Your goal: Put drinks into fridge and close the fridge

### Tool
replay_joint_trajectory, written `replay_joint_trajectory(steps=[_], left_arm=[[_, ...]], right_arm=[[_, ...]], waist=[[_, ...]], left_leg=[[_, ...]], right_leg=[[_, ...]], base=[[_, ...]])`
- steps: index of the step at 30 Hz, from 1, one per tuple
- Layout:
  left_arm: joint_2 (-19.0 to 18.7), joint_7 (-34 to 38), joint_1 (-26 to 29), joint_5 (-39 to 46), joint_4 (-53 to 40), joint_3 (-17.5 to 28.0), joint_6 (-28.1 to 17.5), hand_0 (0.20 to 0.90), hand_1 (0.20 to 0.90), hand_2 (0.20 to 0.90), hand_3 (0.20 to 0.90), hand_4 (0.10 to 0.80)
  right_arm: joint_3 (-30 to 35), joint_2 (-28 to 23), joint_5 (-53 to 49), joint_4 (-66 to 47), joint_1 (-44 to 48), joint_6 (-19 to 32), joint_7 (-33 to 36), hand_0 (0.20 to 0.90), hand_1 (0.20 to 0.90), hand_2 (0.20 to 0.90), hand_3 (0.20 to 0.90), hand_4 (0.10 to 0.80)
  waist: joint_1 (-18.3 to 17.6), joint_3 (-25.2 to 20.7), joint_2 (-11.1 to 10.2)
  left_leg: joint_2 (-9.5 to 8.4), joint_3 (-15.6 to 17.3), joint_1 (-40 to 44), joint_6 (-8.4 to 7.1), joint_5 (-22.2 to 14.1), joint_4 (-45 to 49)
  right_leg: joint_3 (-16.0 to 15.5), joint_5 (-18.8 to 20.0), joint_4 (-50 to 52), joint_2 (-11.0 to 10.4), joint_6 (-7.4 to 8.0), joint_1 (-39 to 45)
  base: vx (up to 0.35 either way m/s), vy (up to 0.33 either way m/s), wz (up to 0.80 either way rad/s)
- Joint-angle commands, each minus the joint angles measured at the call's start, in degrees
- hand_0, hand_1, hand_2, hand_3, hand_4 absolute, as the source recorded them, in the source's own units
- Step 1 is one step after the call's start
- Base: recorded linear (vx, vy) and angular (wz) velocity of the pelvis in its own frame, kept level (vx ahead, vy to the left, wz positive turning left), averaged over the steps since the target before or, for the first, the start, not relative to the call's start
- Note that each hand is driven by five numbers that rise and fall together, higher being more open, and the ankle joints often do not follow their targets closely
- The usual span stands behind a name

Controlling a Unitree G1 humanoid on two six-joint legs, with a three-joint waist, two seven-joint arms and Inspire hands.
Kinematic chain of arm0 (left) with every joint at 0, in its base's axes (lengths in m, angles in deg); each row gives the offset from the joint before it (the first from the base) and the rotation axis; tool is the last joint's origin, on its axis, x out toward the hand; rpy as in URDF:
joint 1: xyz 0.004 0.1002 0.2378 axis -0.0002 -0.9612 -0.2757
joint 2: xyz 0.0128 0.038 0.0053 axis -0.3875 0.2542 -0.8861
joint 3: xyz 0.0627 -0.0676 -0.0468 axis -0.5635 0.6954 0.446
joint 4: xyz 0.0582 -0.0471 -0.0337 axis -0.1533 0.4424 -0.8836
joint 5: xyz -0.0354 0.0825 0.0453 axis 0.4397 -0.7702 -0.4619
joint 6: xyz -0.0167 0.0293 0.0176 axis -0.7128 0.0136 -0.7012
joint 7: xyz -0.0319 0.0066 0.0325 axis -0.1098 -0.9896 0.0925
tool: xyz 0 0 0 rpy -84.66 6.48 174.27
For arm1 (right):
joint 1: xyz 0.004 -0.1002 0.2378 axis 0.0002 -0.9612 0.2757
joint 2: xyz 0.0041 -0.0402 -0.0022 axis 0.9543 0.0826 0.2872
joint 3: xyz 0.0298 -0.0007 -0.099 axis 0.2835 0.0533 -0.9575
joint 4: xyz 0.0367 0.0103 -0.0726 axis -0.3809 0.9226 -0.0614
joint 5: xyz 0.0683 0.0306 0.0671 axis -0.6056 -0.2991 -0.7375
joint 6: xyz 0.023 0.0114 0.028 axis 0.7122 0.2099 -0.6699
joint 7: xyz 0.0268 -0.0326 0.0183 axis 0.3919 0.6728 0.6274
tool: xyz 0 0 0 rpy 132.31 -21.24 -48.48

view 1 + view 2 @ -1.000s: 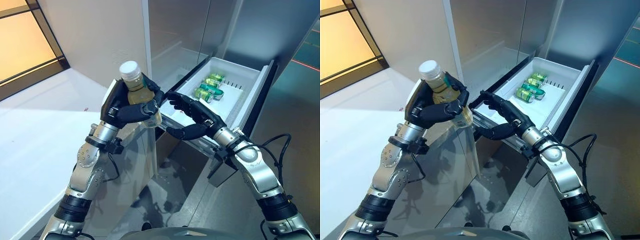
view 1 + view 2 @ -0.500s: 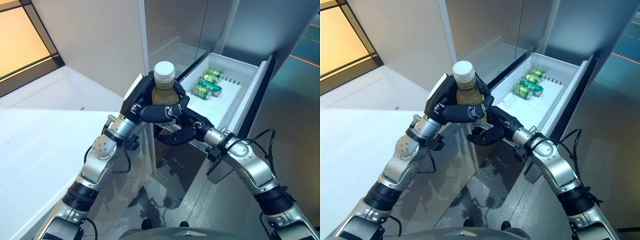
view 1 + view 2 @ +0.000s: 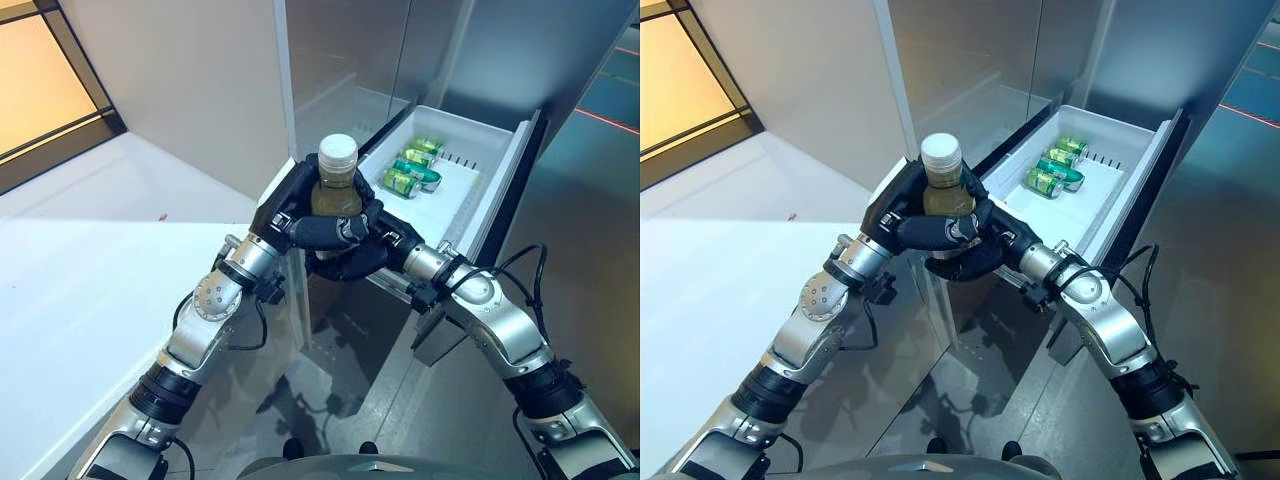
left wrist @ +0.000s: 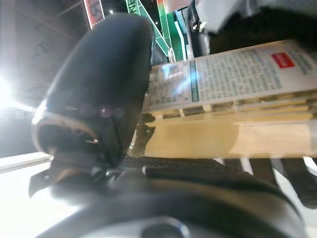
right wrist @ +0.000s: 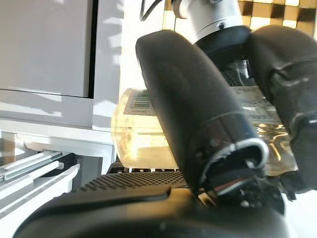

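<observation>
A clear bottle [image 3: 336, 190] of yellowish drink with a white cap stands upright in front of the open fridge drawer [image 3: 503, 185]. My left hand [image 3: 298, 212] is shut round its middle; the left wrist view shows the label of the bottle [image 4: 233, 89] beside the thumb [image 4: 99, 84]. My right hand [image 3: 356, 262] comes in from the drawer side, open and cupped under the bottle's lower part. In the right wrist view its thumb [image 5: 198, 114] crosses the bottle [image 5: 136, 131]. The bottle is just short of the drawer's near end.
The white drawer holds several green cans [image 3: 412, 170] lying at its far end, with bare floor nearer me. Grey fridge fronts [image 3: 350, 50] rise behind it. A white counter [image 3: 90, 280] lies to the left.
My left hand has carried the bottle right, toward the drawer. The right hand has moved in and is cupped, still open, under its lower part.
</observation>
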Motion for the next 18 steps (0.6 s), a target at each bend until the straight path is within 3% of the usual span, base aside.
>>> replay_joint_trajectory(steps=[1,10,11,12,18], left_arm=[[2.45,0.96,9.19,1.27,-1.59,-0.56,-6.54,0.300,0.300,0.300,0.200,0.100],[2.24,2.62,9.60,0.59,-1.73,-0.86,-9.81,0.300,0.300,0.300,0.200,0.100],[2.07,2.93,9.72,0.71,-1.79,-0.87,-10.63,0.300,0.300,0.300,0.200,0.100],[2.03,3.06,9.80,0.58,-1.90,-0.79,-11.15,0.300,0.300,0.300,0.200,0.100],[1.33,5.49,10.85,-4.76,-2.66,-1.15,-15.13,0.300,0.300,0.300,0.200,0.100]], right_arm=[[2.73,3.15,-6.79,-9.08,8.63,6.34,3.06,0.900,0.900,0.900,0.900,0.800],[2.07,3.12,-12.58,-7.23,7.38,-0.43,3.26,0.900,0.900,0.900,0.900,0.800],[1.76,2.98,-12.98,-6.80,7.20,-1.20,2.85,0.813,0.813,0.813,0.798,0.698],[1.45,2.86,-13.26,-6.47,7.05,-1.49,2.93,0.300,0.300,0.300,0.200,0.100],[1.18,2.69,-11.91,-5.35,7.24,-1.57,3.00,0.300,0.300,0.300,0.200,0.100]], waist=[[-0.13,-5.70,-1.10],[-0.20,-5.75,-1.31],[-0.20,-5.85,-1.34],[-0.19,-5.90,-1.41],[-0.31,-6.07,-1.59]], left_leg=[[0.53,3.94,1.79,-0.24,-5.52,0.10],[0.58,3.30,1.55,-0.35,-5.24,0.10],[0.59,3.23,1.52,-0.37,-5.21,0.10],[0.61,3.16,1.52,-0.37,-5.19,0.10],[0.64,3.01,1.18,-0.38,-4.76,0.10]], right_leg=[[-0.24,0.10,0.53,-0.41,2.22,0.53],[-0.35,0.05,0.53,-0.28,2.09,0.62],[-0.39,0.03,0.55,-0.28,2.08,0.61],[-0.40,0.02,0.59,-0.27,2.05,0.61],[-0.44,0.40,0.54,-0.21,1.89,0.37]], base=[[0.000,0.000,0.00],[0.003,0.000,0.00],[0.000,0.000,0.00],[0.000,0.000,0.00],[0.000,0.000,0.00]])
